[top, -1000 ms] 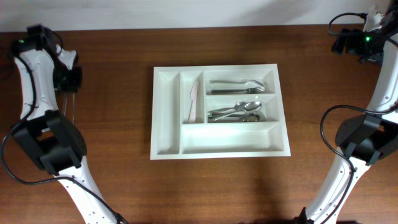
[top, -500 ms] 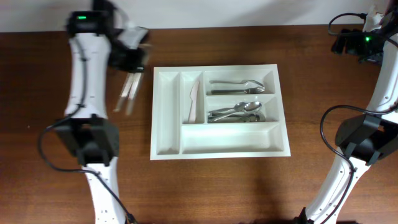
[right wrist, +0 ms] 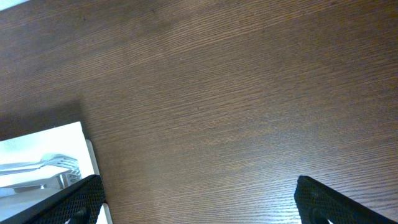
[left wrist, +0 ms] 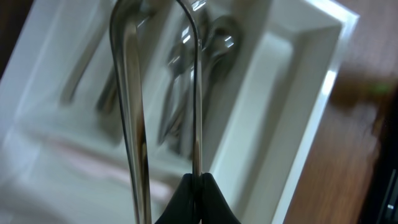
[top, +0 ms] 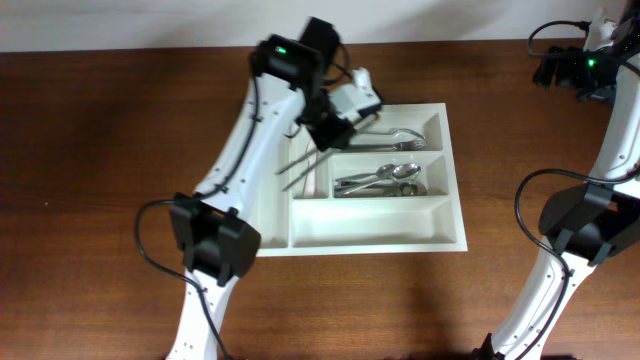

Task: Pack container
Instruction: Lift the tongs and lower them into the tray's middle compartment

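Observation:
The white cutlery tray (top: 370, 222) lies mid-table; it also shows in the left wrist view (left wrist: 298, 106) and at the edge of the right wrist view (right wrist: 50, 143). My left gripper (top: 324, 138) hangs over the tray's upper left part, shut on long metal cutlery (top: 300, 168) that slants down-left over the narrow compartments. In the left wrist view my left gripper (left wrist: 199, 200) pinches one steel handle (left wrist: 196, 112); a second handle (left wrist: 132, 124) runs beside it. My right gripper (right wrist: 211, 205) is open and empty over bare wood at the far right back corner (top: 585, 65).
Forks (top: 385, 135) lie in the tray's top right compartment and several spoons (top: 380, 180) in the one below. The long front compartment (top: 370, 215) and the leftmost narrow one (top: 268, 180) hold nothing. Dark wooden table (top: 120, 200) surrounds the tray.
My left arm has swung from the table's left side to over the tray, carrying the cutlery with it. The right arm has not moved.

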Action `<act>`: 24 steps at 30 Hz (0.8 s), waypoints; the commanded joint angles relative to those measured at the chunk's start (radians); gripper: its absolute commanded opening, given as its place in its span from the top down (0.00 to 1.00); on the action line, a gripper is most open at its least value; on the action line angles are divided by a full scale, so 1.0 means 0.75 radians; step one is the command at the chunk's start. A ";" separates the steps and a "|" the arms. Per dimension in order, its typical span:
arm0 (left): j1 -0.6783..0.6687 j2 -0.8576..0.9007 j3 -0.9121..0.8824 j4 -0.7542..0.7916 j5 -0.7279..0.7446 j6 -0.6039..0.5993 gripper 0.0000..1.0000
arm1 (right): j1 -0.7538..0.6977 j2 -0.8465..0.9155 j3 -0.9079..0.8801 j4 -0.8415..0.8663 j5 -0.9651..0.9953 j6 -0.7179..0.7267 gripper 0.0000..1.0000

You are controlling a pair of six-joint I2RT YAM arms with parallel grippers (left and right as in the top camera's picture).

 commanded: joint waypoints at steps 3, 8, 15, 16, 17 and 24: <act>-0.114 -0.005 0.032 0.006 0.024 0.046 0.98 | 0.004 -0.031 0.024 0.000 -0.003 0.016 0.01; -0.194 -0.005 0.006 -0.043 0.005 0.064 0.98 | 0.004 -0.031 0.024 0.000 -0.003 0.016 0.01; -0.244 -0.004 -0.100 -0.061 0.005 0.144 0.98 | 0.004 -0.031 0.024 0.000 -0.003 0.016 0.01; -0.250 -0.004 -0.123 -0.063 0.005 0.154 0.98 | 0.004 -0.031 0.024 0.000 -0.003 0.016 0.01; -0.254 -0.004 -0.144 -0.059 0.006 0.157 0.98 | 0.004 -0.031 0.024 0.000 -0.003 0.016 0.01; -0.275 -0.004 -0.304 -0.012 0.006 0.226 0.98 | 0.004 -0.031 0.024 0.000 -0.003 0.016 0.01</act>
